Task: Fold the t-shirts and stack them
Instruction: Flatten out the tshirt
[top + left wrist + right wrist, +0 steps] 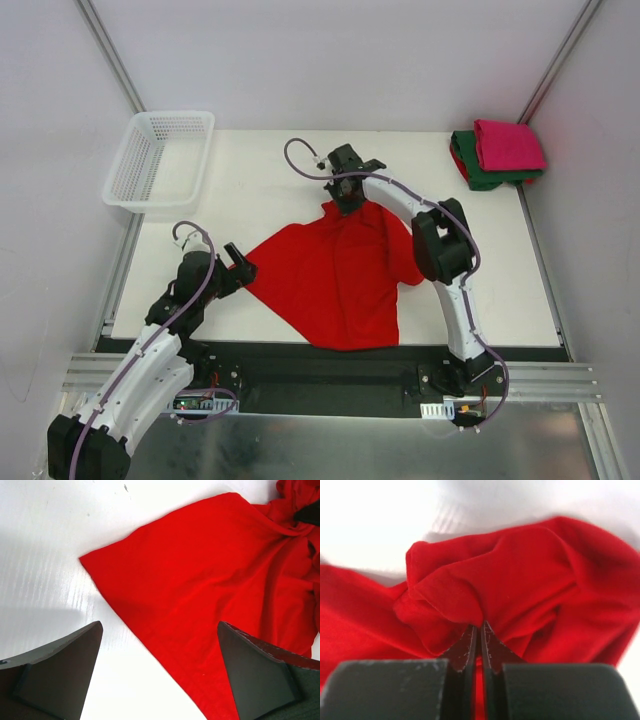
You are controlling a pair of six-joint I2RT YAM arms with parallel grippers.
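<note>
A bright red t-shirt [335,275] lies spread and rumpled in the middle of the table. My right gripper [347,199] is at its far end, shut on a bunched fold of the red t-shirt [485,585], and a strip of red cloth shows between the fingers [466,650]. My left gripper [240,262] hovers open at the shirt's left corner, and the red t-shirt's [210,580] edge runs between its wide-spread fingers [260,675]. A folded magenta-pink t-shirt [508,144] rests on a folded dark green t-shirt [480,175] at the far right corner.
A white mesh basket [160,160] stands at the table's far left, partly over the edge. Metal frame posts run along both sides. Bare white table [260,170] lies between the basket and the red shirt.
</note>
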